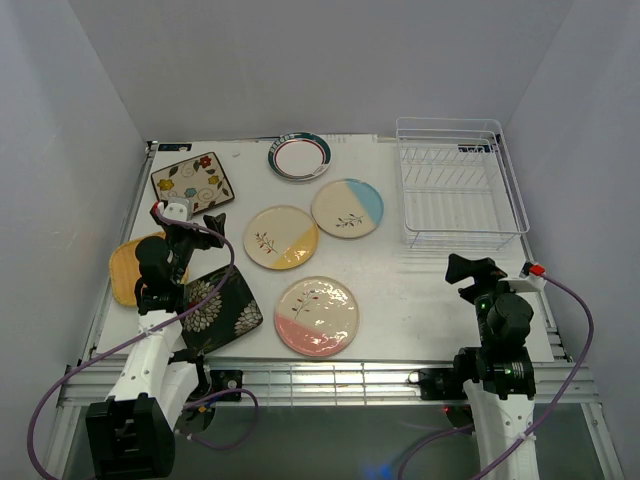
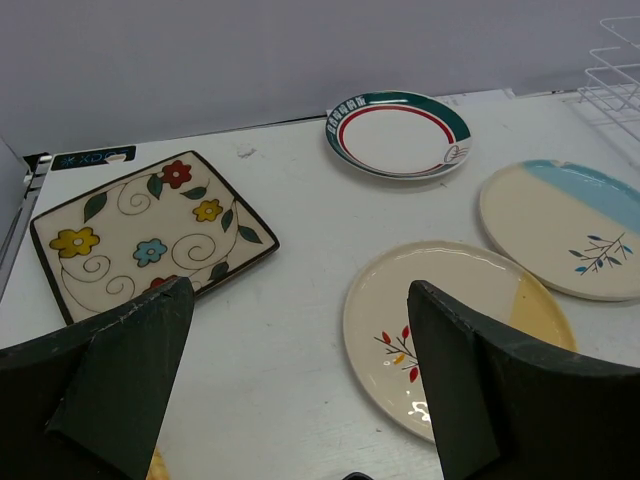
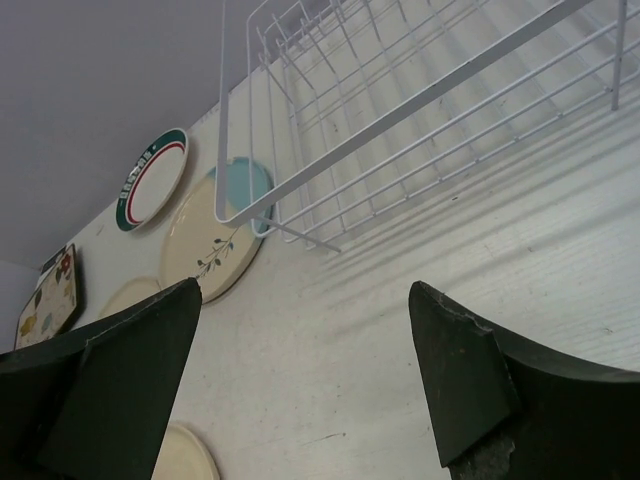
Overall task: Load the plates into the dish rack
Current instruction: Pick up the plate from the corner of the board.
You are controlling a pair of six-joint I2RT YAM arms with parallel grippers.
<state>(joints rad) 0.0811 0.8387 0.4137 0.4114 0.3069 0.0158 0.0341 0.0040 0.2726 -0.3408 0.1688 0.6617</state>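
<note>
Seven plates lie flat on the white table: teal-rimmed (image 1: 299, 156), blue-half (image 1: 347, 208), yellow-half (image 1: 281, 237), pink-half (image 1: 316, 316), flowered cream square (image 1: 192, 182), black floral square (image 1: 218, 308) and orange-yellow square (image 1: 128, 268). The white wire dish rack (image 1: 455, 185) stands empty at the back right. My left gripper (image 1: 196, 228) is open and empty, above the table between the flowered square (image 2: 150, 233) and the yellow-half plate (image 2: 452, 330). My right gripper (image 1: 473, 272) is open and empty, in front of the rack (image 3: 420, 110).
Grey walls close in the table on three sides. A metal rail (image 1: 320, 378) runs along the near edge. Cables loop from both arms.
</note>
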